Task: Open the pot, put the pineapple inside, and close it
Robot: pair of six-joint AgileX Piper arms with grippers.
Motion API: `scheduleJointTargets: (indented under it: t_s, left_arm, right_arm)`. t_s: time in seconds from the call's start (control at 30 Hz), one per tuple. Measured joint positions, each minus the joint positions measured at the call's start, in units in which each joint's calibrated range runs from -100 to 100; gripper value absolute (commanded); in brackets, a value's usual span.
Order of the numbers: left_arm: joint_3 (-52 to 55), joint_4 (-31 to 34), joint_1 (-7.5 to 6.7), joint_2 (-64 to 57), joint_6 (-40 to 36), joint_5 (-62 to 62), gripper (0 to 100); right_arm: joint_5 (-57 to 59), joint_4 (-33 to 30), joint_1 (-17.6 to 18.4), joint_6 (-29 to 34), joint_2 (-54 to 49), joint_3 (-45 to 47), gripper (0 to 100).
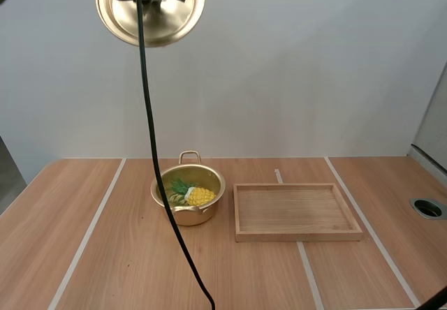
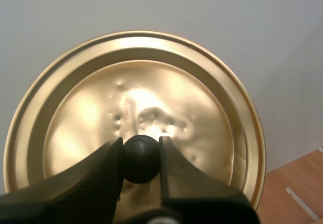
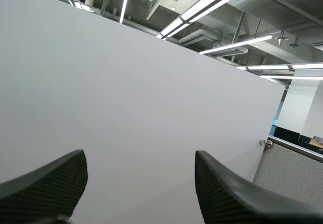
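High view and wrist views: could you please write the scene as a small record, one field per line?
pot: round, golden metal, open, on the wooden table
pineapple: small yellow toy with green leaves, inside the pot
lid: round, golden metal, held high above the table
left gripper: shut on the lid's black knob
right gripper: open, holding nothing
tray: rectangular, wooden, beside the pot, not touching
left to do: close the pot

We find no words, brand marks, numbers or signs to read: the gold lid is bare metal, the pot carries no label on its wall, and the wooden tray and table show plain wood grain.
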Motion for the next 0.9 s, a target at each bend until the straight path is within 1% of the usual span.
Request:
scheduleJointTargets:
  t_s: [0.23,0.3,0.43,0.5,0.53,0.67,0.8,0.9]
  left_arm:
    - [10.3,-0.7,0.00,1.2,0.4,-1.3,0]
    - [12.9,-1.8,0.00,2.3,1.9,0.4,0]
    - [14.9,-3.5,0.00,4.2,3.8,3.3,0]
    - [16.6,-5.5,0.00,7.1,6.3,9.4,0]
    - [16.8,-6.3,0.00,9.8,7.4,14.7,0]
    - [17.1,-6.6,0.00,14.9,9.0,23.8,0]
    - [17.1,-6.2,0.00,20.3,10.2,29.3,0]
    - [17.1,-5.8,0.00,23.9,11.0,30.8,0]
  right_arm:
    - [2.0,-1.8,0.0,0.2,-0.2,0.0,100]
    - [2.9,-2.0,0.0,0.2,-0.2,0.0,100]
    - [3.5,-2.0,0.0,0.3,-0.2,0.0,100]
    - [4.0,-2.0,0.0,0.4,-0.2,0.0,100]
    - [4.5,-2.0,0.0,0.4,-0.2,0.0,100]
    - [5.7,-2.0,0.0,0.4,-0.2,0.0,100]
    - [7.3,-2.0,0.0,0.4,-0.2,0.0,100]
    - [7.6,-2.0,0.0,0.4,-0.2,0.0,100]
